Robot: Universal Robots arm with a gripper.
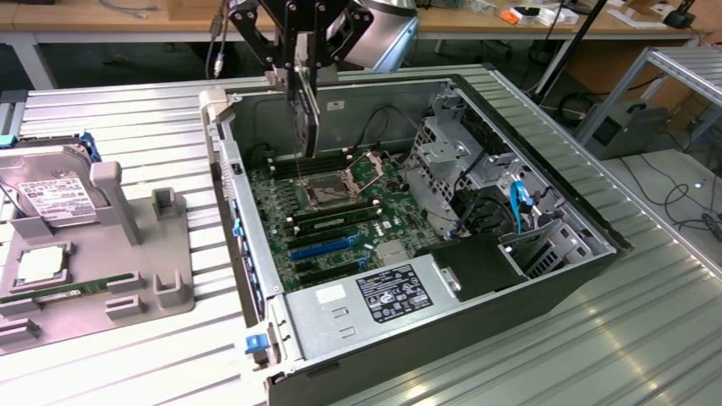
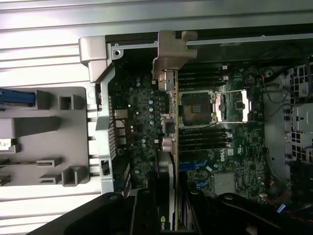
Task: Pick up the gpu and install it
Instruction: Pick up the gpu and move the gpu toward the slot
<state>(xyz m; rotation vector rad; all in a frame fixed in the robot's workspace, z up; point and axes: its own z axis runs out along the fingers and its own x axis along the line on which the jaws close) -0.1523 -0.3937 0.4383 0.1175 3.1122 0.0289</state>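
My gripper (image 1: 303, 61) hangs over the far end of the open computer case (image 1: 564, 211) and is shut on the gpu (image 1: 304, 114). The thin dark card hangs edge-on and upright below the fingers, above the motherboard (image 1: 338, 211) and apart from it. In the wrist view the gpu (image 2: 168, 147) runs out from between the black fingers (image 2: 144, 210). Its silver metal bracket (image 2: 168, 54) sits at the far end, near the case's rear wall. The card lies beside the CPU socket (image 2: 195, 105). Blue expansion slots (image 1: 321, 247) show on the board nearer the power supply.
A grey holder (image 1: 113, 254) stands at the exterior view's left with a silver hard drive (image 1: 51, 190) on it. Inside the case are a drive cage (image 1: 451, 161), cables and a labelled power supply (image 1: 390, 292). The case rests on a ribbed metal table (image 1: 631, 338).
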